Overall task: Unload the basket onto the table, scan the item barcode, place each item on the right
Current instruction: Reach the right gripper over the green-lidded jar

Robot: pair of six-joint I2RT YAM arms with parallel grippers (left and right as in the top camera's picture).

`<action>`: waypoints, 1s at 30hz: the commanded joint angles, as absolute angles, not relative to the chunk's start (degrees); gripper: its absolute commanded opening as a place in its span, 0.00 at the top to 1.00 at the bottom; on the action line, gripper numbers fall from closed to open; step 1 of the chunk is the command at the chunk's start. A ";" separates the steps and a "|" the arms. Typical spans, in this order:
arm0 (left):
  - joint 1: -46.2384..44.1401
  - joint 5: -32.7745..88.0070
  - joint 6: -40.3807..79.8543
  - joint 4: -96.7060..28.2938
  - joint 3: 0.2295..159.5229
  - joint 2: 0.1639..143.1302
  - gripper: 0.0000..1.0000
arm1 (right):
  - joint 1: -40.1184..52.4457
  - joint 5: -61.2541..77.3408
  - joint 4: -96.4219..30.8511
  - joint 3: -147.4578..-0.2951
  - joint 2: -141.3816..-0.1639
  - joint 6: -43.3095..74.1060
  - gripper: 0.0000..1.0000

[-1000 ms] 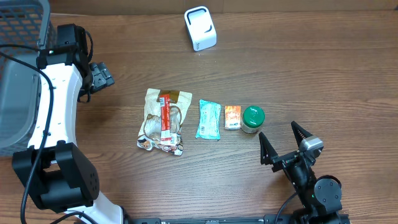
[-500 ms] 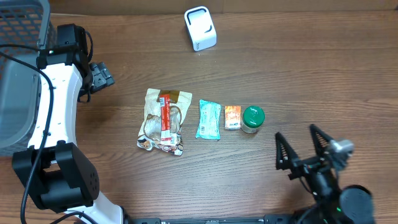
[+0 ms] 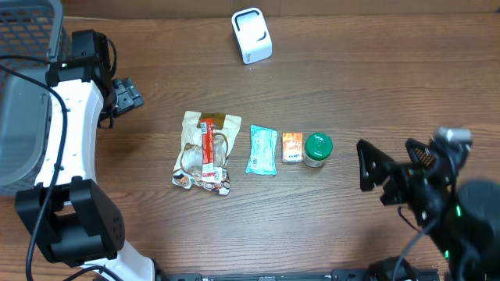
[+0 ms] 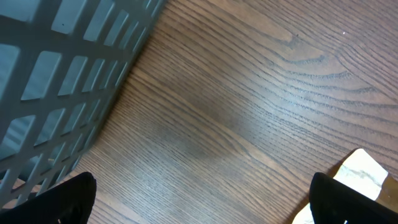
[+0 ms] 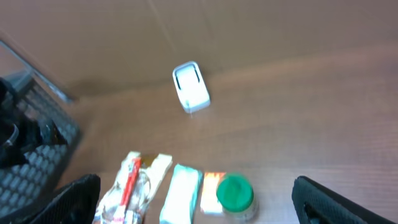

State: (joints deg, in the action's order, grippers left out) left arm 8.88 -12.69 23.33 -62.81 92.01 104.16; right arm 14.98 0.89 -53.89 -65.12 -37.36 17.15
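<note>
Four items lie in a row mid-table: a snack bag (image 3: 205, 151), a teal packet (image 3: 262, 149), a small orange box (image 3: 292, 147) and a green-lidded jar (image 3: 318, 148). The white scanner (image 3: 251, 35) stands at the back. My right gripper (image 3: 393, 160) hangs open and empty to the right of the jar, raised off the table. Its blurred wrist view looks down on the jar (image 5: 235, 194), the teal packet (image 5: 180, 196), the snack bag (image 5: 134, 183) and the scanner (image 5: 190, 86). My left gripper (image 3: 125, 94) is open over bare wood at the far left, holding nothing.
A grey mesh basket (image 3: 23, 86) fills the left edge, close beside the left gripper (image 4: 202, 205), and shows as a slatted wall (image 4: 56, 74) in the left wrist view. A corner of the snack bag (image 4: 364, 174) peeks in at lower right there.
The right arm has swung from the table's front to the right and risen toward the camera, its jaws still wide. The left arm and the items have not moved.
</note>
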 commanded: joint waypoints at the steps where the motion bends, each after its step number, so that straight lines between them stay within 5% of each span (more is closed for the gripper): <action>1: 8.99 -13.26 21.82 -62.74 93.17 102.96 0.00 | 14.76 2.70 -58.11 -71.68 -46.13 18.00 0.00; 10: 8.99 -13.28 21.82 -62.74 93.17 102.96 0.00 | 14.76 11.27 -59.11 -73.95 -61.89 17.98 0.04; 12: 8.99 -13.28 21.82 -62.74 93.17 102.96 0.00 | 14.76 11.44 -59.37 -73.93 -65.23 18.02 0.39; 15: 8.99 -13.26 21.82 -62.74 93.17 102.96 0.00 | 14.79 10.52 -59.53 -73.89 -69.69 18.04 0.56; 17: 8.99 -13.26 21.82 -62.74 93.17 102.96 0.00 | 14.79 9.50 -59.48 -73.89 -73.01 18.04 0.52; 20: 8.99 -13.26 21.82 -62.74 93.17 102.96 0.00 | 14.79 7.40 -59.51 -73.89 -79.11 18.06 0.25; 23: 8.99 -13.28 21.82 -62.74 93.17 102.96 0.00 | 14.76 6.00 -58.81 -73.89 -83.99 18.11 0.09; 30: 8.99 -13.28 21.82 -62.74 93.17 102.96 0.00 | 14.79 4.32 -58.17 -73.89 -91.83 18.94 0.05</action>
State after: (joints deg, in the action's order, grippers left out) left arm 8.88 -12.69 23.33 -62.81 92.01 104.16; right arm 14.98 6.35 -58.52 -72.82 -90.19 18.15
